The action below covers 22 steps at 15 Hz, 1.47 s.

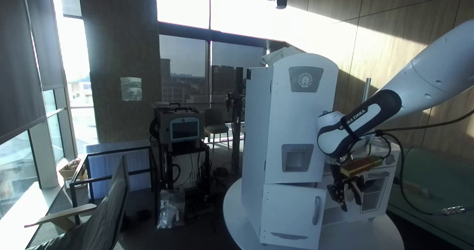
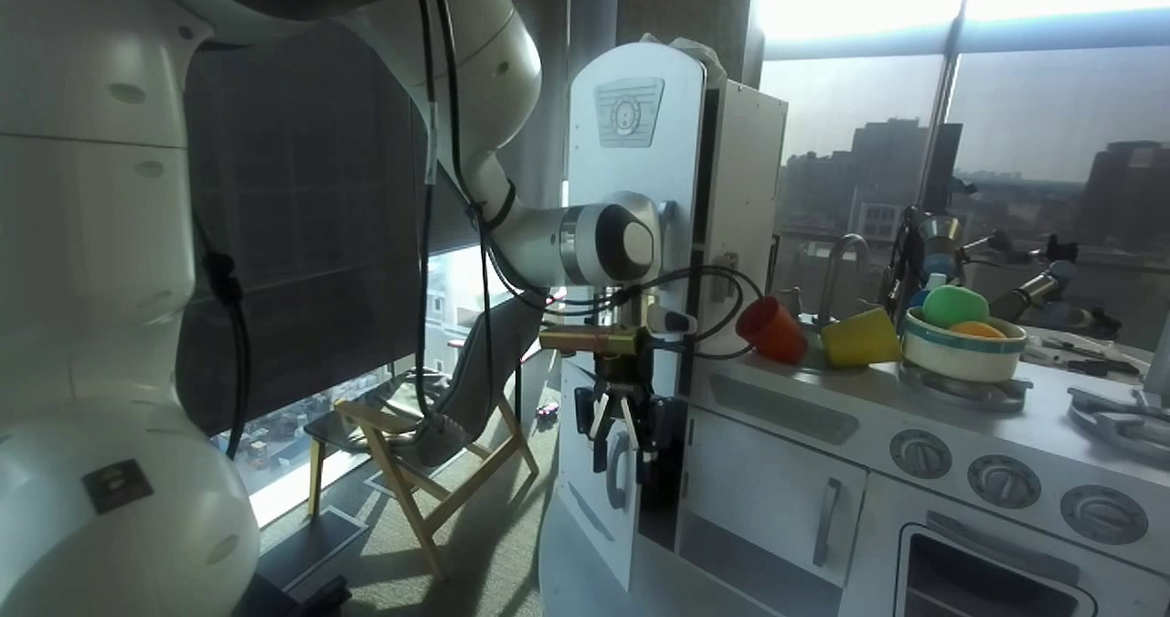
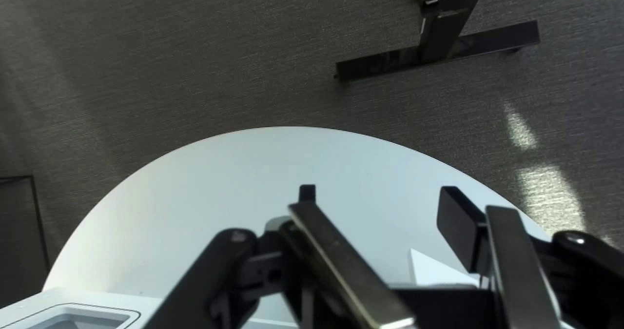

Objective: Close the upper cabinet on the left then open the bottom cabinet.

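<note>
The bottom cabinet point(image 1: 290, 213) stands ajar beneath the upper cabinet point(image 1: 300, 118), on the round worktop point(image 3: 219, 173). It should swing lightly, rigid but easily jolted; I'd take its handle point(image 1: 316, 210). Near it, my pincer point(image 2: 622, 464) stands parted, with nothing gripped that I can see.

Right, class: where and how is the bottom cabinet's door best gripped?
Probably by its handle, with the gripper coming from the front, jaws either side: the handle is a narrow upright bar near the free edge, and the door stands ajar.
</note>
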Motion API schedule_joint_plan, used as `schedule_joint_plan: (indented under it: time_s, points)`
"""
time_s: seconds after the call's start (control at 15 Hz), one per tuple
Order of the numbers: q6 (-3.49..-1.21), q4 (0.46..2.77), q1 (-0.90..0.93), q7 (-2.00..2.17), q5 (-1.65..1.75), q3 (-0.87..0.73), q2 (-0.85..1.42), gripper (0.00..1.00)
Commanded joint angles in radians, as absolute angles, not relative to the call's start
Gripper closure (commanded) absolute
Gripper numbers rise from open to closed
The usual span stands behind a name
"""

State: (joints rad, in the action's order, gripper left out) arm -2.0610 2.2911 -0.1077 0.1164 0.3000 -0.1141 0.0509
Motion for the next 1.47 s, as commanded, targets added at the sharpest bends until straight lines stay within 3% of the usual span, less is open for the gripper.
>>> schedule_joint_plan:
  time_s: [0.0,0.6,1.4]
  points:
    - [-2.145,2.293,-0.132,0.129,0.304,-0.140,0.006,0.02]
    - [-2.537,2.234,-0.144,0.290,0.298,-0.169,0.159,0.00]
    - [-2.460,2.317,-0.129,0.163,0.198,-0.156,0.101,0.00]
